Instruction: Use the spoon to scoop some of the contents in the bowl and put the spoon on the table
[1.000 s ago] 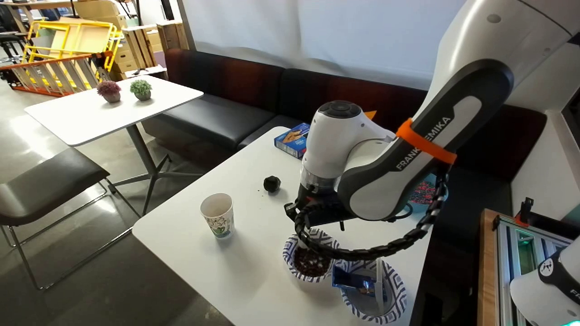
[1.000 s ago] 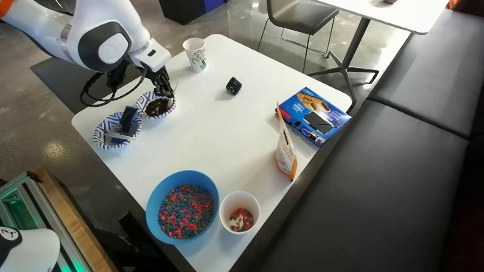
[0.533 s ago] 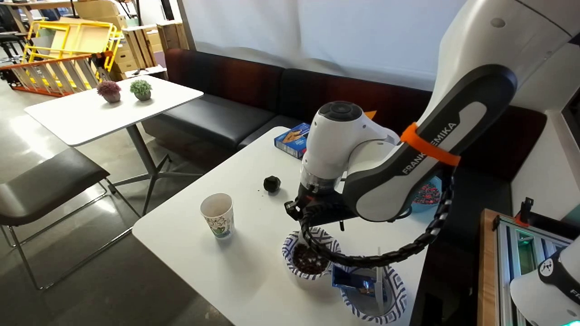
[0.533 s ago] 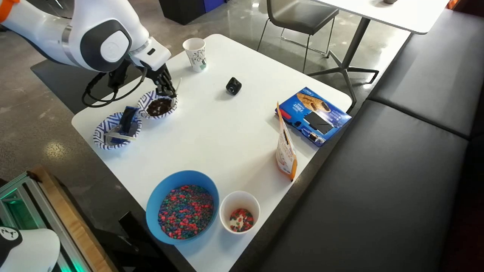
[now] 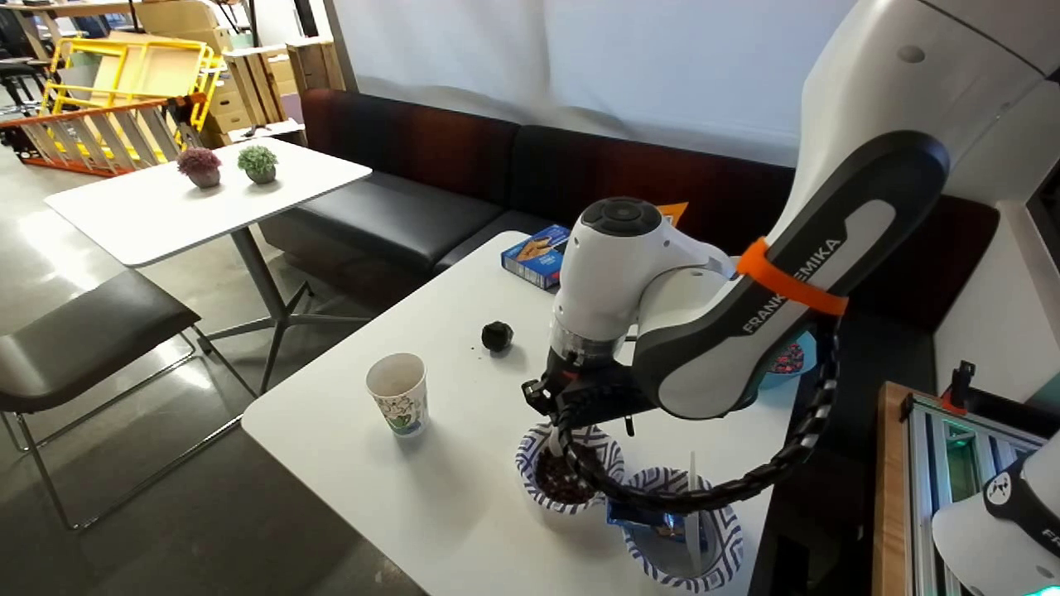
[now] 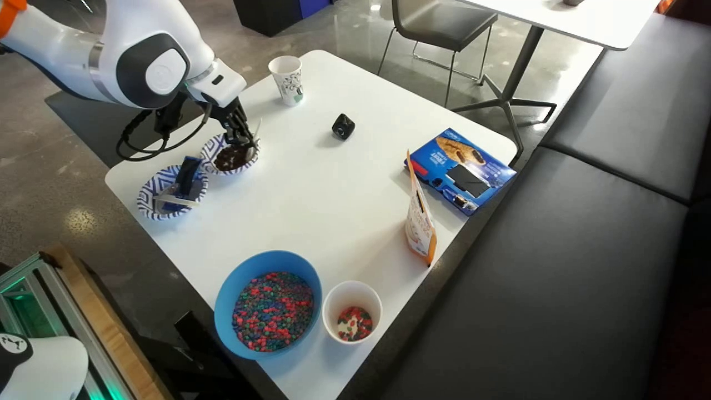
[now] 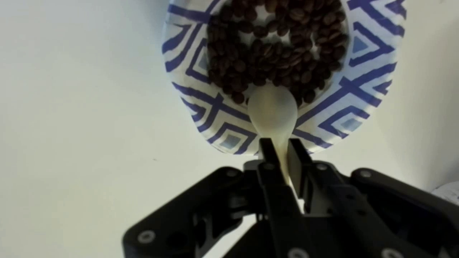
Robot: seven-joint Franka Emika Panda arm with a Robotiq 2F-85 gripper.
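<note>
Fingers (image 7: 266,150) of the gripper (image 7: 281,143) are squeezed almost together, clamped on the thin neck of a pale spoon (image 7: 272,111), with only the spoon filling the small gap. The spoon's round end reaches over the inside edge of the patterned bowl (image 7: 369,71), right by the brown beans (image 7: 272,61); I cannot tell if it digs into them. Its thin handle (image 6: 258,126) leans and sticks up past the gripper in an exterior view. The patterned bowl sits on the white surface (image 6: 344,194), just beside a blue-and-white dish (image 6: 149,191) with a blue packet (image 6: 186,175) in it. Half a second ago the arm (image 5: 613,281) was a bit higher in an exterior view, and now it has come down a little. The black cable (image 5: 802,443) hangs lower too, in front of the dish. The top of the handle has slid over a tiny bit, but the patterned bowl is in almost the same spot. The paper cup (image 6: 288,83), the small black thing (image 6: 343,126), the big blue bowl (image 6: 222,300) and the blue box (image 6: 461,169) have not moved at all. A white cup (image 6: 339,297) with red and green bits stands right by the blue bowl.
</note>
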